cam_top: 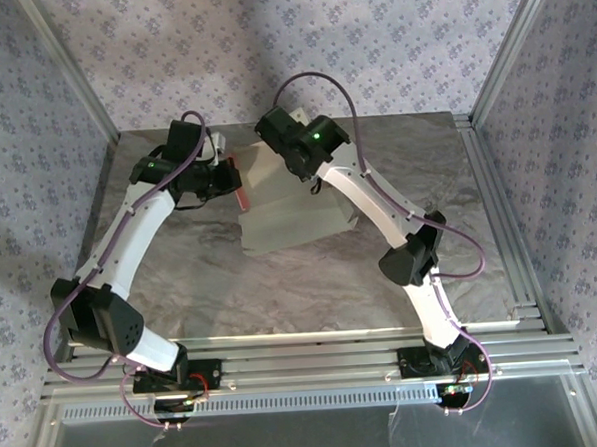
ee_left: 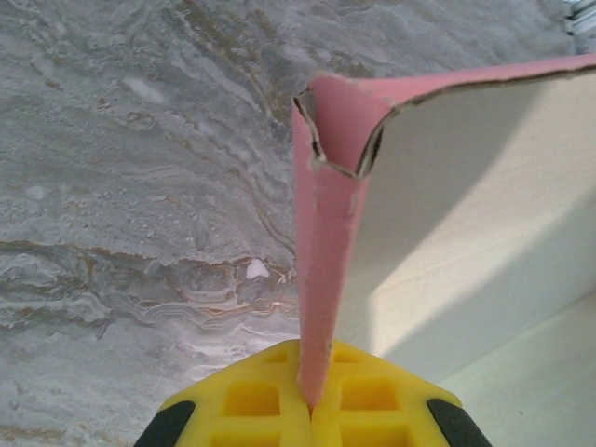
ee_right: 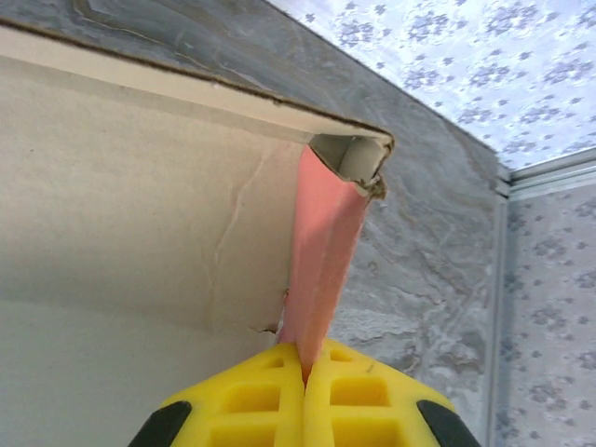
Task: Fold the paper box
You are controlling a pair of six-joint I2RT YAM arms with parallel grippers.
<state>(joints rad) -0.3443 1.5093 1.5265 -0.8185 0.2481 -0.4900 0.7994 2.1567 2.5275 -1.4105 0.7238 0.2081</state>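
Observation:
The paper box (cam_top: pixel 283 209) lies at the back middle of the table as a part-folded sheet, pale side up. Its pink left edge (cam_top: pixel 243 191) stands raised. My left gripper (cam_top: pixel 226 172) is shut on that edge. In the left wrist view a narrow pink flap (ee_left: pixel 321 242) runs up from between the yellow fingers (ee_left: pixel 251 400), with the pale inner wall (ee_left: pixel 466 205) to its right. My right gripper (cam_top: pixel 316 177) is shut on the box's right side. In the right wrist view a pink flap (ee_right: pixel 321 251) sits pinched between the yellow fingers (ee_right: pixel 372 400), beside the pale inner panel (ee_right: pixel 140 214).
The grey marbled table (cam_top: pixel 312 283) is bounded by an aluminium frame (cam_top: pixel 504 223) at the right and a rail (cam_top: pixel 306 358) at the near edge. Patterned walls (cam_top: pixel 369 40) close off the back and sides. Both arms reach inward toward the back centre.

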